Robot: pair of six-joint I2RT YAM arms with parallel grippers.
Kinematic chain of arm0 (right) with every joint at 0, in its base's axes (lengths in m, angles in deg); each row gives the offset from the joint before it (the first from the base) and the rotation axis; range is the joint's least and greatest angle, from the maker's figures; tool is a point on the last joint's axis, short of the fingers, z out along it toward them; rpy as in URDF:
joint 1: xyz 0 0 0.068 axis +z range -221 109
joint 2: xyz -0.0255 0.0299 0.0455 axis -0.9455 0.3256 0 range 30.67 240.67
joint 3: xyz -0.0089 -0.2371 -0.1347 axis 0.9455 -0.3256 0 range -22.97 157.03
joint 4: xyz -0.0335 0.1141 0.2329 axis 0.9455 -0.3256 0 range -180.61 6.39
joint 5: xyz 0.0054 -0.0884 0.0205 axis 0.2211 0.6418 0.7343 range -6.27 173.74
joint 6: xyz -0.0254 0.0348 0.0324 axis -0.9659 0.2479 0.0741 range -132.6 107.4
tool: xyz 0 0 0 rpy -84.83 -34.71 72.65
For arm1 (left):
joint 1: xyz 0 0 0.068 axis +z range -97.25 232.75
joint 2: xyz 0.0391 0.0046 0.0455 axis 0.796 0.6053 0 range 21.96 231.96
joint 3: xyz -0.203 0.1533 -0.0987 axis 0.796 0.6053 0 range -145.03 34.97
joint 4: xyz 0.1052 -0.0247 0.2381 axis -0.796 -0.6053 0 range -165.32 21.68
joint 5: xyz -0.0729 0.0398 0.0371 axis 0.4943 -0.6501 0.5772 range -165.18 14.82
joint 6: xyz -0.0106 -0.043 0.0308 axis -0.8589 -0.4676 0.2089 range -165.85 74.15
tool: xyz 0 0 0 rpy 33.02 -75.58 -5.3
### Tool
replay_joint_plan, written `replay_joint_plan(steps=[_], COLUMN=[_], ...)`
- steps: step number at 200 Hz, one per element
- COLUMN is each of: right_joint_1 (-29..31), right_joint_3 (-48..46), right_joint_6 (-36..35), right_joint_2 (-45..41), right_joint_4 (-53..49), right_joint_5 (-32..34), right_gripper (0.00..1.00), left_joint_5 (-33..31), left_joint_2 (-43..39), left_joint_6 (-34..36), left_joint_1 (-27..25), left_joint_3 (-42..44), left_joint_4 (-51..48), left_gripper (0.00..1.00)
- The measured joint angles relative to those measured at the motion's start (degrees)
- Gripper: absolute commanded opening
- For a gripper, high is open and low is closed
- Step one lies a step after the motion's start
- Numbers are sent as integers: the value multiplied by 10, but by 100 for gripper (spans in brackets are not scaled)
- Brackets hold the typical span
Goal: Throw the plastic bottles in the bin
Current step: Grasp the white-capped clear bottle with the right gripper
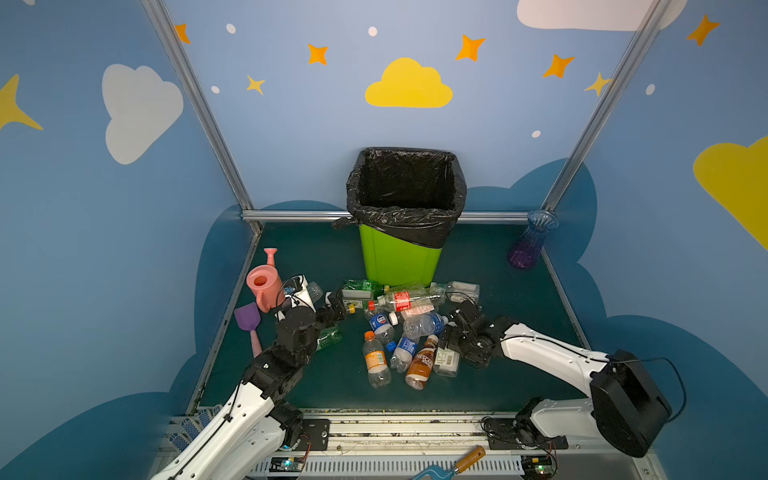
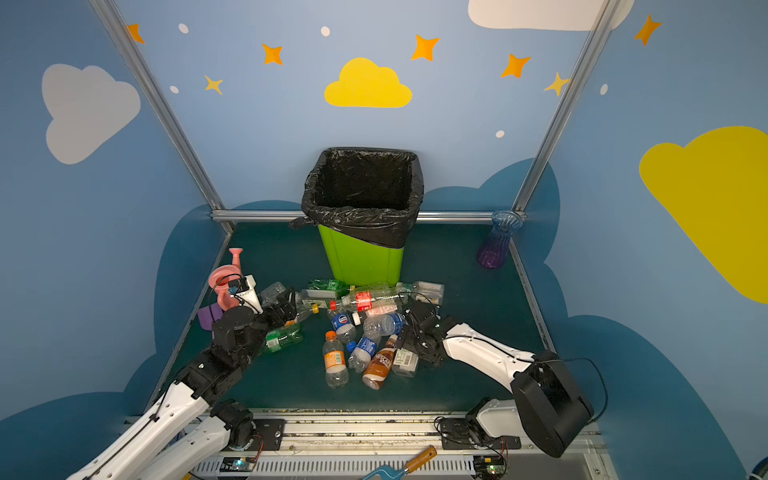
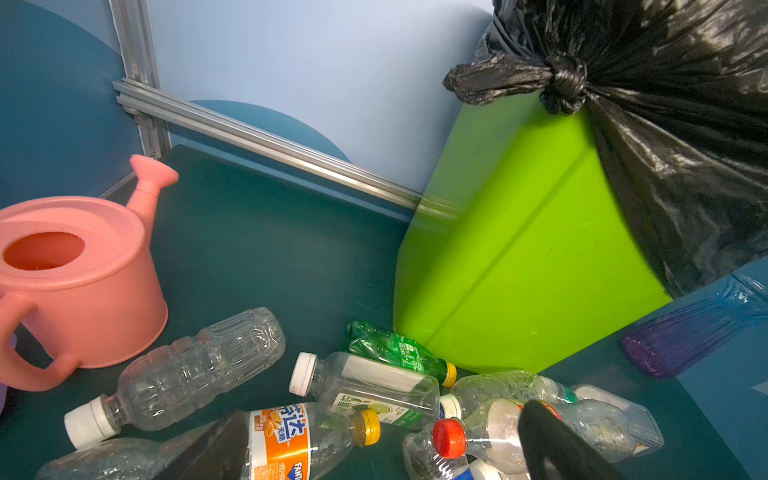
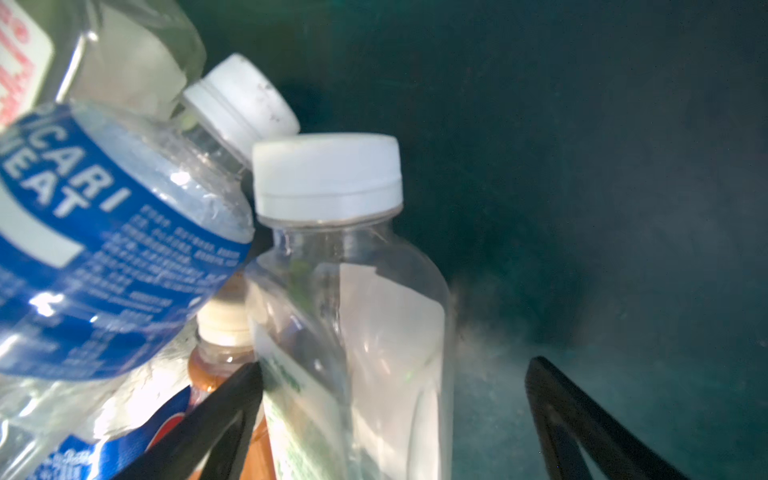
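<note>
Several plastic bottles (image 1: 399,324) lie in a pile on the dark green floor in front of the bin (image 1: 399,257), a lime-green bin with a black bag liner, empty as far as both top views show. My left gripper (image 1: 343,306) hangs open at the pile's left edge. In the left wrist view its fingers (image 3: 552,440) straddle an orange-labelled bottle (image 3: 282,440) with a yellow cap and a red-capped bottle (image 3: 490,436). My right gripper (image 4: 395,386) is open and low at the pile's right side. A square clear bottle (image 4: 353,316) with a white cap sits between its fingers, against one of them.
A pink watering can (image 1: 264,284) and a purple scoop (image 1: 248,318) stand left of my left arm. A blue-purple vase (image 1: 532,241) is in the back right corner. Aluminium rails edge the floor. A green bottle (image 1: 330,336) lies under my left arm.
</note>
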Motion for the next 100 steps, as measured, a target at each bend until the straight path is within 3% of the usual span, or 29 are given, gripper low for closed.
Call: replay_joint_plan(steps=[46,83,100], right_joint_1=[-1,-7,-14], right_joint_3=[2,2,2], right_joint_6=[-1,0,1], right_joint_2=[0,0,0], right_joint_4=[1,11,16], right_joint_5=[4,2,0], right_gripper=[90,75,75], left_joint_5=[0,1,2], left_joint_2=[-2,0,2], left_joint_6=[-2,-3,-4], left_joint_1=[5,9,10], left_joint_3=[3,8,8], left_joint_4=[-3,-5,-5], left_gripper=[100,100,100])
